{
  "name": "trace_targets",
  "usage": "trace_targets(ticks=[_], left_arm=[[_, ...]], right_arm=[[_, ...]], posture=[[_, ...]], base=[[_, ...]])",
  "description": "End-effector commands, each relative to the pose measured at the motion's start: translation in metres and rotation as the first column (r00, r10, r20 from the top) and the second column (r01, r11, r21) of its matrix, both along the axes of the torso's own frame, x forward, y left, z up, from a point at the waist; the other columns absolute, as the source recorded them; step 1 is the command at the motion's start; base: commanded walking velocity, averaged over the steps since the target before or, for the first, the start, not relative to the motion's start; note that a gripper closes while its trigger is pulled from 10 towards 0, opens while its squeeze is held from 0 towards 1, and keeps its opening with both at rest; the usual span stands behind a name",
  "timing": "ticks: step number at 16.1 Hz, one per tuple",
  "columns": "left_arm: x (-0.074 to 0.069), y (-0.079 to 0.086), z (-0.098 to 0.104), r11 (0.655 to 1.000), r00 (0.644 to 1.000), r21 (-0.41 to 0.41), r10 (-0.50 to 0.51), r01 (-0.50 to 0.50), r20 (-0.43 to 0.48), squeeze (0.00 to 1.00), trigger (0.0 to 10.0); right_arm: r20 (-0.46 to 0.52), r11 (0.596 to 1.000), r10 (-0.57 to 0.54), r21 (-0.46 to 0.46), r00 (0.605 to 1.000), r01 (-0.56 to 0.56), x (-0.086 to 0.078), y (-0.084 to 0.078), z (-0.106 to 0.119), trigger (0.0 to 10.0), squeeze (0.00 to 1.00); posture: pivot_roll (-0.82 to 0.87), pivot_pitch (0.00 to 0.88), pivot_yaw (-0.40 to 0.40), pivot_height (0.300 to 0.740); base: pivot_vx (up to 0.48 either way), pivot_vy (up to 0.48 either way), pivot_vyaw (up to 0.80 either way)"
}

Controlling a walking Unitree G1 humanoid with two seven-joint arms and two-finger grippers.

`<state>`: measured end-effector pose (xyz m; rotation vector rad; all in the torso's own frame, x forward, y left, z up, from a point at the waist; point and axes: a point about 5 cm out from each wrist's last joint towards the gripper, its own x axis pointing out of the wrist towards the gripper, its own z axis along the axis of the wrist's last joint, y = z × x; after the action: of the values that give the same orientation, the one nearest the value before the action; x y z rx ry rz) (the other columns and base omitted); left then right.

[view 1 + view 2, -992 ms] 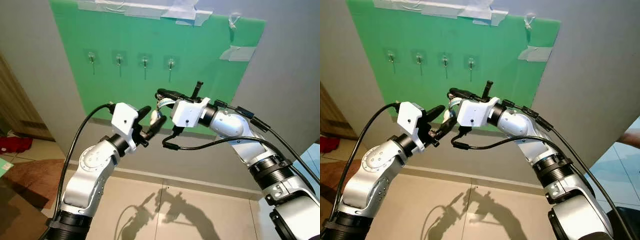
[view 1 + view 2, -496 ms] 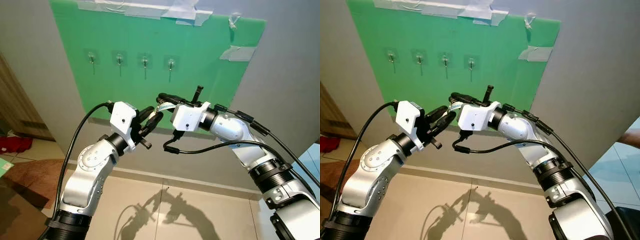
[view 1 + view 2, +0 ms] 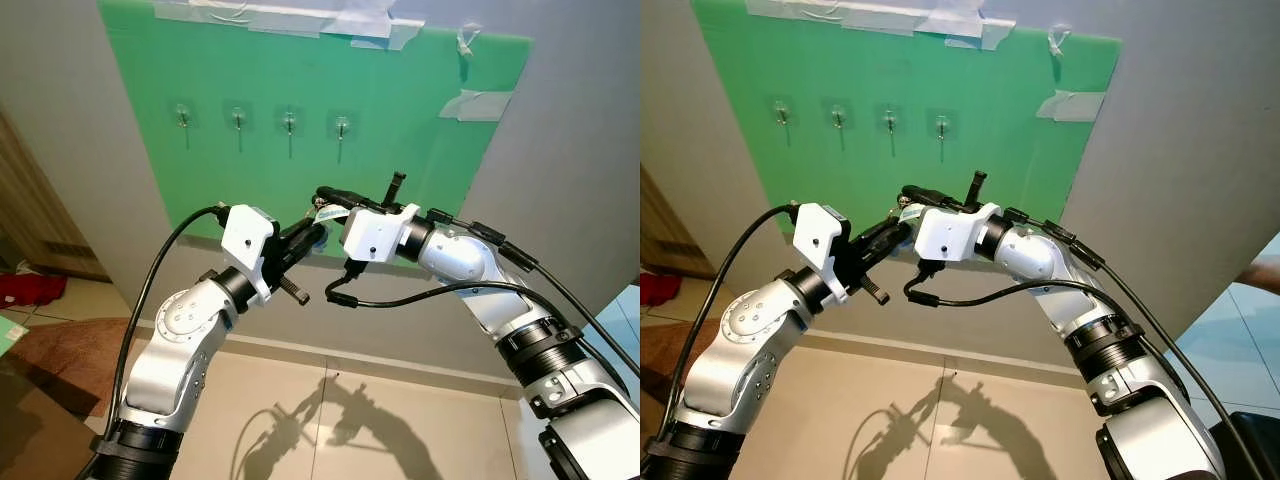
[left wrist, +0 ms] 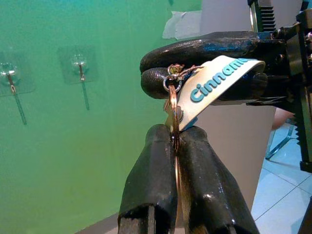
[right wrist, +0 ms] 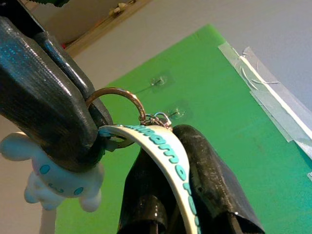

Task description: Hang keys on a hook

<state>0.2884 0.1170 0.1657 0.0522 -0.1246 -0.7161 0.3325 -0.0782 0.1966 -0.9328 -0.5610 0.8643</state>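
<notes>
You see both end effectors meeting mid-air below green board [image 3: 300,90]. Left end effector [image 4: 174,139] closed on key ring [image 4: 173,112]. Right end effector [image 5: 168,134] closed on white keychain strap [image 4: 214,80]. White plush charm [image 5: 53,183] hangs beside, attachment unclear. Hooks [image 3: 290,125] above, well apart.

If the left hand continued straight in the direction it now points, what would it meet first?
The left hand, shut on the key ring, would first meet the fingers of the right hand, which grip the white strap just ahead.
</notes>
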Motion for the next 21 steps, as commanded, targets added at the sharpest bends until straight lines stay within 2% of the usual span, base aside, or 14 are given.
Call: trace_targets(ticks=[1,3,4,5,10,11,12,19,21], left_arm=[[0.001,-0.001,0.0,1.0,1.0,0.009,-0.017,0.017,0.005,0.0,0.0],[0.002,-0.003,0.001,1.0,1.0,0.008,-0.022,0.022,0.005,0.0,0.0],[0.002,-0.003,0.001,1.0,1.0,0.007,-0.025,0.025,0.006,0.0,0.0],[0.002,-0.003,0.001,1.0,1.0,0.006,-0.024,0.024,0.007,0.0,0.0],[0.004,-0.005,0.003,1.0,1.0,-0.003,-0.027,0.027,0.012,0.0,0.0],[0.004,-0.004,0.003,1.0,1.0,-0.003,-0.027,0.027,0.012,0.0,0.0],[0.004,-0.004,0.003,1.0,1.0,-0.004,-0.026,0.026,0.013,0.0,0.0],[0.004,-0.003,0.004,1.0,1.0,-0.008,-0.024,0.024,0.013,0.0,0.0],[0.005,-0.002,0.005,1.0,1.0,-0.011,-0.024,0.024,0.016,0.0,0.0]], right_arm=[[0.036,1.0,-0.007,0.017,0.999,0.007,0.0,-0.001,0.01,0.0,0.0],[0.04,1.0,-0.014,0.017,0.999,0.013,0.001,-0.001,0.012,0.0,0.0],[0.04,1.0,-0.023,0.011,0.999,0.023,0.001,-0.003,0.011,2.2,0.0],[0.041,0.999,-0.031,0.008,0.999,0.031,0.002,-0.004,0.01,10.0,0.0],[0.03,0.997,-0.077,0.032,0.997,0.076,0.004,-0.008,0.01,10.0,0.0],[0.036,0.996,-0.08,0.037,0.996,0.079,0.004,-0.008,0.011,10.0,0.98],[0.038,0.996,-0.079,0.034,0.996,0.078,0.004,-0.008,0.011,10.0,1.0],[0.044,0.993,-0.117,0.01,0.992,0.117,0.009,-0.009,0.01,10.0,1.0],[0.052,0.982,-0.187,0.024,0.981,0.186,0.016,-0.019,0.012,10.0,1.0]], posture=[[-0.07,0.0,0.03,0.74],[-0.08,0.0,0.033,0.74],[-0.08,0.0,0.035,0.74],[-0.08,0.0,0.037,0.74],[-0.09,0.0,0.041,0.74],[-0.09,0.0,0.04,0.74],[-0.09,0.0,0.04,0.74],[-0.08,0.0,0.036,0.74],[-0.08,0.0,0.036,0.74]], base=[[0.0,0.0,0.0],[0.0,0.0,0.0],[0.0,0.0,0.0],[0.0,0.0,0.0],[0.0,0.0,0.0],[0.0,0.0,0.0],[0.0,0.0,0.0],[0.0,0.0,0.0],[0.0,0.0,0.0]])
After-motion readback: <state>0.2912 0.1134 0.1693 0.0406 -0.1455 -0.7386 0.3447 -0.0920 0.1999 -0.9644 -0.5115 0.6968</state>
